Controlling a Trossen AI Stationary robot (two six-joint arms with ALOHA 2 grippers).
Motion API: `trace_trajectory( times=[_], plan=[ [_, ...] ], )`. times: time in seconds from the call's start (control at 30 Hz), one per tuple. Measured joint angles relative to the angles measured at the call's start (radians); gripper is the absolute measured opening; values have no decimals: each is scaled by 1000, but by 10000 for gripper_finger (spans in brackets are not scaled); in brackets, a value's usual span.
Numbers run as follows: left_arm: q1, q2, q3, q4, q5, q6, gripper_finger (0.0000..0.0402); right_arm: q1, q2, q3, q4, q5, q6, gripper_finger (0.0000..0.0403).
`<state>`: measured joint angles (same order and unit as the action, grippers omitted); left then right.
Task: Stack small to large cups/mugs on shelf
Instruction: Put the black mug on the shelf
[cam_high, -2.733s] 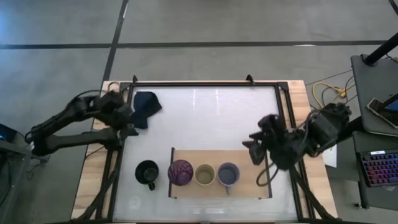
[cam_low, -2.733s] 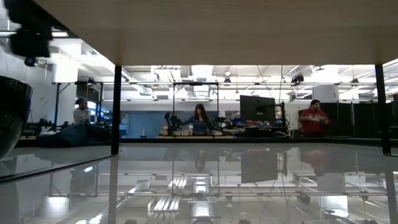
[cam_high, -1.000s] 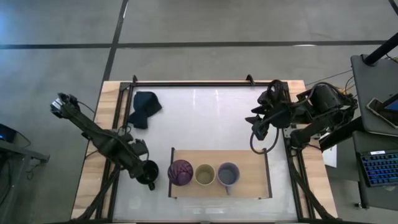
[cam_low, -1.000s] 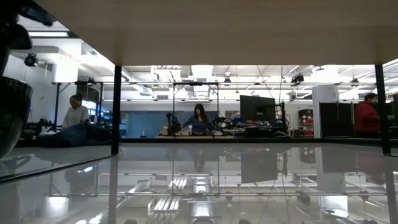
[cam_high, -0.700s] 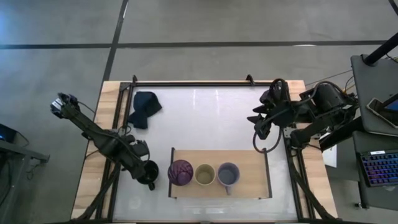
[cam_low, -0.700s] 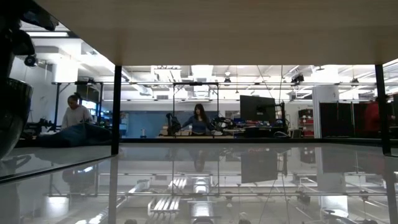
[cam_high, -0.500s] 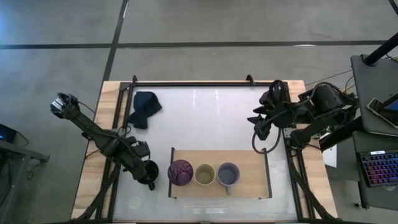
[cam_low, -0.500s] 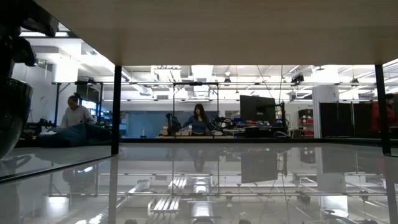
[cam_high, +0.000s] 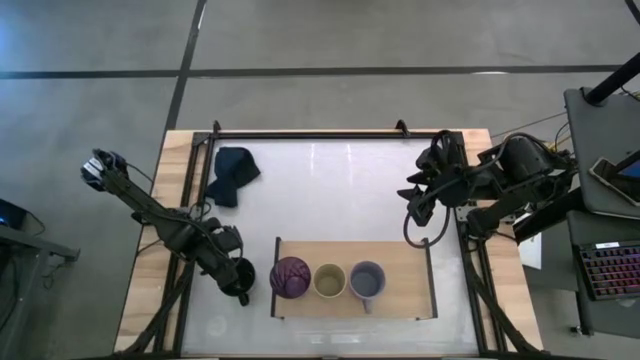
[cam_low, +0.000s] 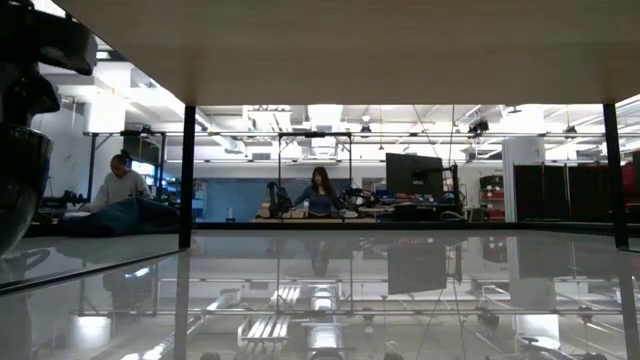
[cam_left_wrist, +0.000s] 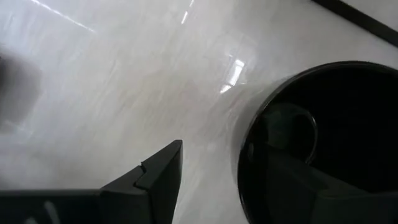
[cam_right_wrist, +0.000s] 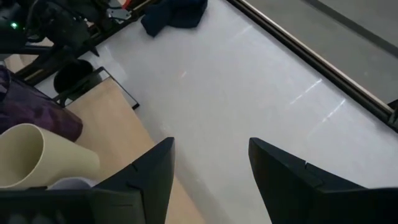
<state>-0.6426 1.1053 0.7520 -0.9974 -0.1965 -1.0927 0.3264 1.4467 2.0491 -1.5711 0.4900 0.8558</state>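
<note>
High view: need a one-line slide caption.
Left tool open at the black mug beside the shelf holding three cups; right tool open, waiting above the table.

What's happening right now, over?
Left gripper open at black mug, off the shelf. Right gripper open, waiting. Nothing blocking.

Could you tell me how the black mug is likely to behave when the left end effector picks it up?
The black mug looks rigid and glossy, so it may slip in the open left end effector at its rim. Its side handle could make it hang off balance. Its weight is hard to judge by sight.
</note>
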Motion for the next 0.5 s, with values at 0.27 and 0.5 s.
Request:
trace_trajectory(
  times=[0.27, 0.5],
  plan=[
    [0, 7, -40, 101, 4, 0, 130, 0, 0, 0, 0, -1, 8, 199],
    [0, 8, -41, 102, 3, 10, 51, 0, 0, 0, 0, -4, 8, 199]
  ],
)
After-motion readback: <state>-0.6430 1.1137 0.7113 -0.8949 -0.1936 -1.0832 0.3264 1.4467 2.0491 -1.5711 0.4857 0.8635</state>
